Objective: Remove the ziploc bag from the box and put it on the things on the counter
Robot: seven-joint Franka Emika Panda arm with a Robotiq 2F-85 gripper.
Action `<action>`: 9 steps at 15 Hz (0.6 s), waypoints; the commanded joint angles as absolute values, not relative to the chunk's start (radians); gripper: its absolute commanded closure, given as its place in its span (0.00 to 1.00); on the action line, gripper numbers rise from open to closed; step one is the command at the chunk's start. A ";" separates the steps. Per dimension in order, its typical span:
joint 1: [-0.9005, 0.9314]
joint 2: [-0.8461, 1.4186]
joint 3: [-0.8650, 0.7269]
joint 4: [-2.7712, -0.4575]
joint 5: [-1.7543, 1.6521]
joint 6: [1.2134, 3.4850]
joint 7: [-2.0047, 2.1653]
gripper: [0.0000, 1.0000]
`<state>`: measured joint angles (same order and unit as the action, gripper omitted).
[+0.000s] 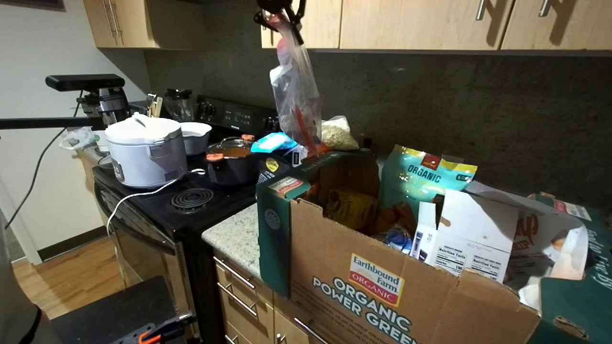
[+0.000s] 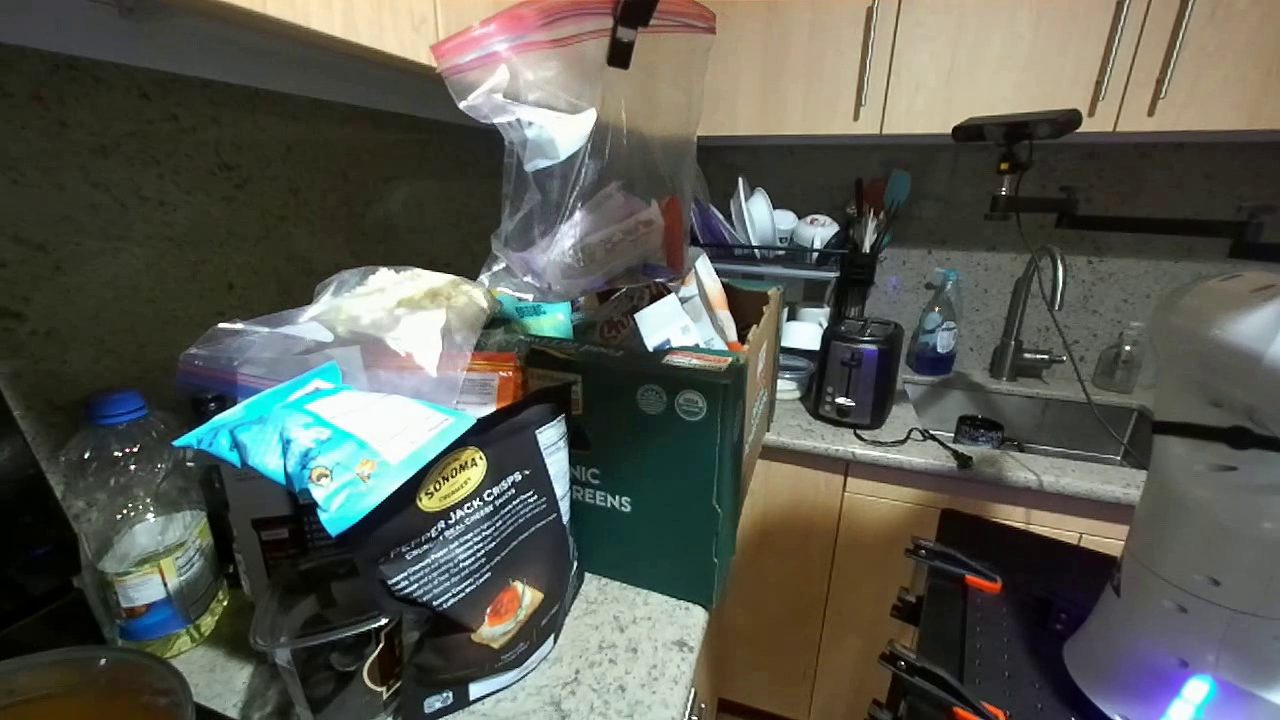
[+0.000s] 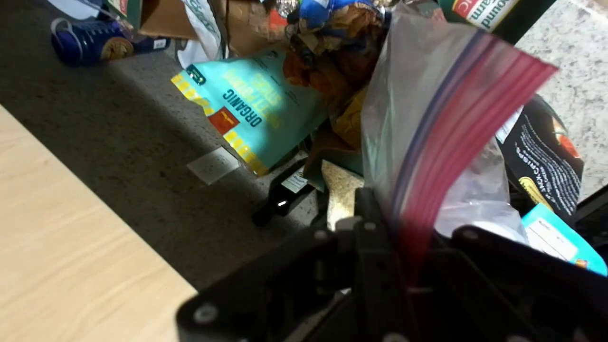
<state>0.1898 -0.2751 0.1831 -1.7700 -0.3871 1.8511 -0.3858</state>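
Note:
My gripper (image 1: pixel 287 21) is shut on the pink top strip of the clear ziploc bag (image 1: pixel 299 95). The bag hangs upright with red and white contents, and shows in an exterior view (image 2: pixel 590 200) and the wrist view (image 3: pixel 432 123). Its lower end hangs near the end of the box (image 1: pixel 330 248), by the things. The gripper's finger (image 2: pixel 628 35) crosses the strip; in the wrist view the gripper (image 3: pixel 399 232) is dark. The things are a bright blue packet (image 2: pixel 330 440), a black crisps bag (image 2: pixel 480 570) and a tan-filled clear bag (image 2: pixel 400 310) on the counter (image 2: pixel 640 640).
Upper cabinets (image 1: pixel 411 24) are close to the gripper. The black stove (image 1: pixel 191 200) bears a white rice cooker (image 1: pixel 146 157) and a dark pot (image 1: pixel 234 165). An oil bottle (image 2: pixel 150 540) stands beside the things. A teal packet (image 1: pixel 420 177) sticks out of the box.

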 commanded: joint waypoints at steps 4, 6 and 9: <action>0.237 -0.157 0.223 -1.705 -0.393 2.001 -0.491 0.99; 0.245 -0.123 0.238 -1.693 -0.410 2.064 -0.500 0.99; 0.246 -0.080 0.245 -1.690 -0.438 2.159 -0.495 0.99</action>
<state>0.2469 -0.1271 0.2386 -1.7304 -0.4102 2.0971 -0.4718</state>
